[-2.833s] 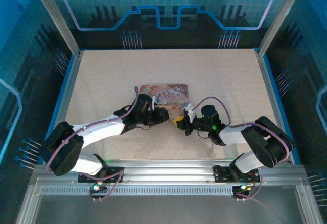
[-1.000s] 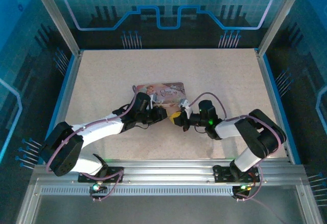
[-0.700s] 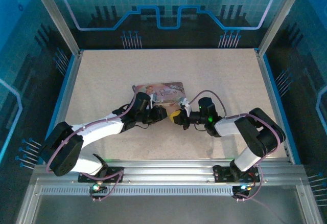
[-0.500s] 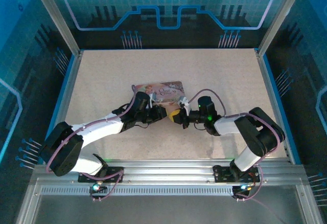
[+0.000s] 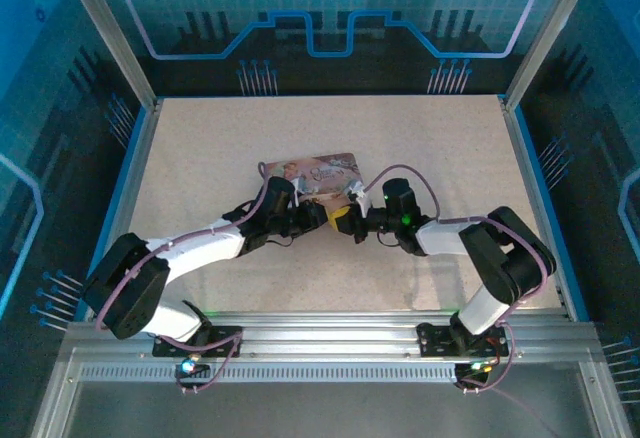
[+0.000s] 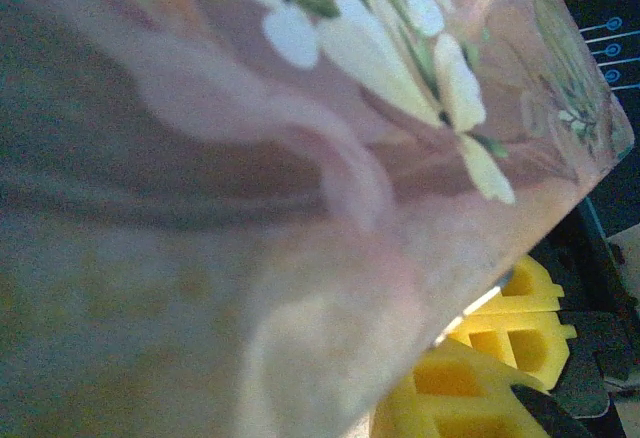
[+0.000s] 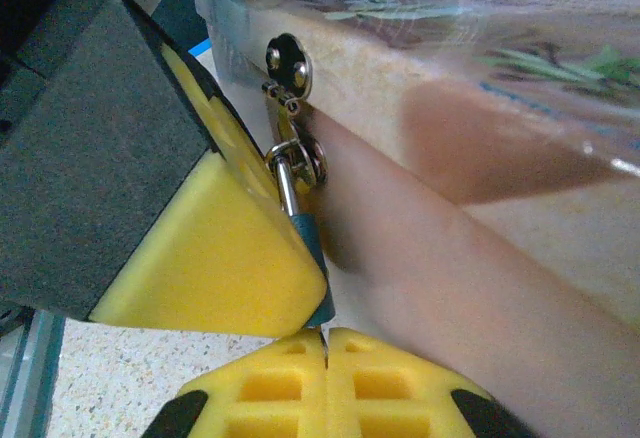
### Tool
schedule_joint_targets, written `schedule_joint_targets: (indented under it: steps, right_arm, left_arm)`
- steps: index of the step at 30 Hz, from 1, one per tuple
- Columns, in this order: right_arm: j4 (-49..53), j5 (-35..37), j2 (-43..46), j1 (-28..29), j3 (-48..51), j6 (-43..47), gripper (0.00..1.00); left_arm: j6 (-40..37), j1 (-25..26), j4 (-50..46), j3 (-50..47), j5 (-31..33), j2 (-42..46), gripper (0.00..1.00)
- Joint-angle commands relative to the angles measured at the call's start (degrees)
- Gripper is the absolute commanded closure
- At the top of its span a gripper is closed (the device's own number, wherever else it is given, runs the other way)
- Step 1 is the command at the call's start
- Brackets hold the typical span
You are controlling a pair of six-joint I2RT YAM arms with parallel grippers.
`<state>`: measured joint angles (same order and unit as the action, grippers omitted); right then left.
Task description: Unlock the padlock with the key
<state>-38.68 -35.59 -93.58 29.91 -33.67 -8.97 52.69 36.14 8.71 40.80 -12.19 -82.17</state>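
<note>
Padlock just beside right gripper

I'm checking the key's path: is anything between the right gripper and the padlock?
Nothing visible. In the right wrist view the right gripper sits just below the padlock, whose lower end is bare. The left gripper's yellow finger lies against the padlock's side, not across the gap.

Overhead from behind, both wrist cameras close against tin
</note>
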Motion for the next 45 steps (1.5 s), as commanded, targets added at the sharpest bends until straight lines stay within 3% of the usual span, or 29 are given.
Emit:
schedule_joint_targets:
  steps: [1, 21, 35, 45]
  right_arm:
    - [-8.8, -0.7, 0.4, 0.4, -5.9, -0.8, 1.0]
    - [-13.9, 8.9, 0.1, 3.0, 7.5, -5.1, 1.0]
    - [-9.3, 11.1, -1.6, 4.4, 9.2, -7.2, 1.0]
    - [-1.4, 9.6, 0.6, 5.2, 6.1, -8.9, 1.0]
  left_arm:
    - [-1.0, 3.0, 2.8, 2.0, -9.6, -0.9, 0.77]
    - [0.8, 3.0, 9.7, 1.0, -8.7, -9.3, 0.75]
    - [0.9, 2.6, 9.9, -1.6, -6.8, -7.4, 0.4]
    - [0.2, 1.5, 2.8, -5.2, -3.4, 3.8, 0.15]
